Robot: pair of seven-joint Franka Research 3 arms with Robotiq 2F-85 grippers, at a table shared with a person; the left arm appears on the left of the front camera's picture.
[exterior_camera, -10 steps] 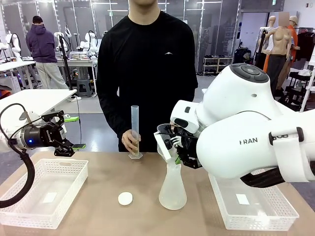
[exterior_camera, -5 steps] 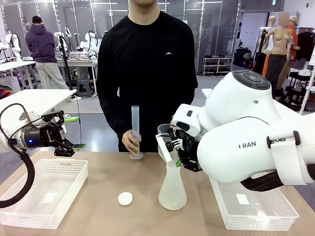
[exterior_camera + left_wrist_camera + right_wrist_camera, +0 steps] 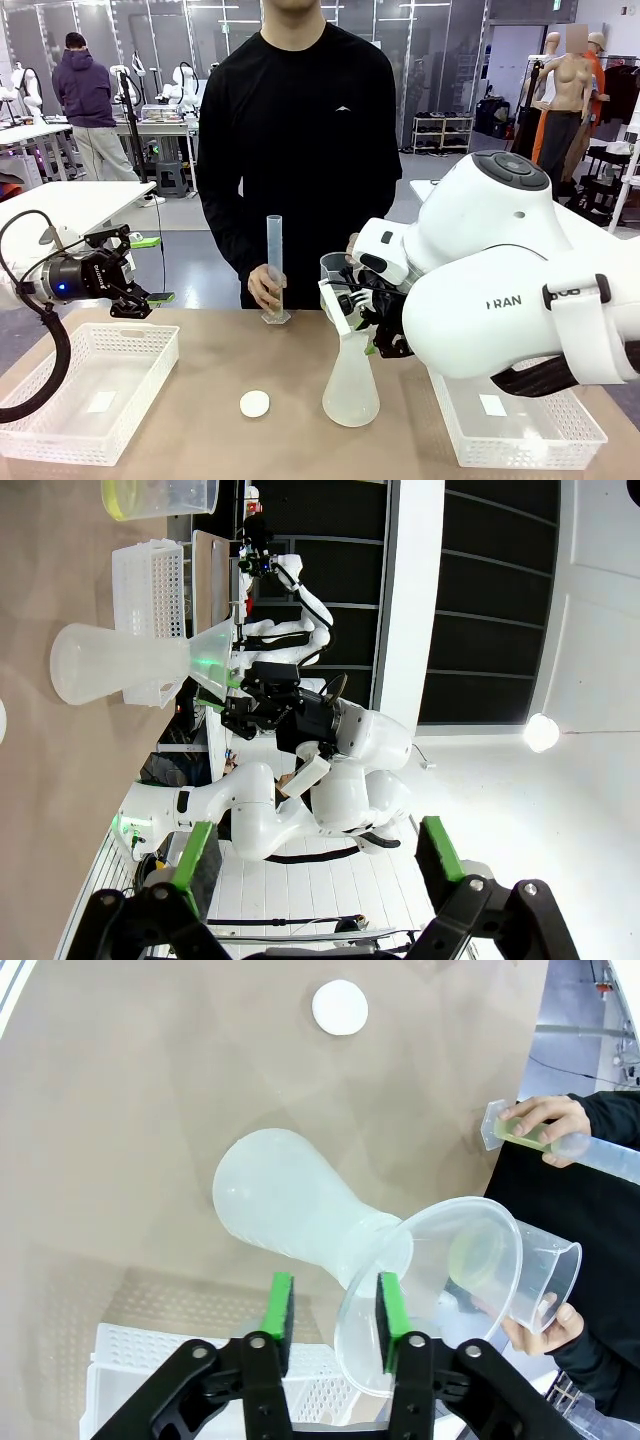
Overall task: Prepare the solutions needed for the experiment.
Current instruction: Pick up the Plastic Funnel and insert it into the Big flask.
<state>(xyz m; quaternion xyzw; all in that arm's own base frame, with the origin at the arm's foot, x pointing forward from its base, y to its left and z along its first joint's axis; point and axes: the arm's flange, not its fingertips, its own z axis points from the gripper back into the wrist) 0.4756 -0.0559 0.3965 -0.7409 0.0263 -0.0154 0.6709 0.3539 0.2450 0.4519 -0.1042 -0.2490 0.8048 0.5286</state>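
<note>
The solutions show as pale yellow-green liquid low in a graduated cylinder (image 3: pixel 525 1132) that the person's hand steadies on the table (image 3: pixel 274 270), and in a clear beaker (image 3: pixel 150 495) that the other hand holds upright behind a funnel (image 3: pixel 440 1280). The funnel sits in the neck of a frosted conical flask (image 3: pixel 351 385) at mid-table. My right gripper (image 3: pixel 335 1305) is open at the funnel's rim, its green pads (image 3: pixel 283 1305) apart. At the far left, above a tray, my left gripper (image 3: pixel 135 270) is open and holds nothing.
A white mesh tray (image 3: pixel 90 390) lies front left and another (image 3: pixel 520 420) front right under my right arm. A small white round cap (image 3: pixel 254 403) rests on the table left of the flask. The person stands at the far edge.
My right gripper's fingers have spread apart from a shut grip at the funnel and the arm has shifted slightly. The funnel stays in the flask. The left arm is still.
</note>
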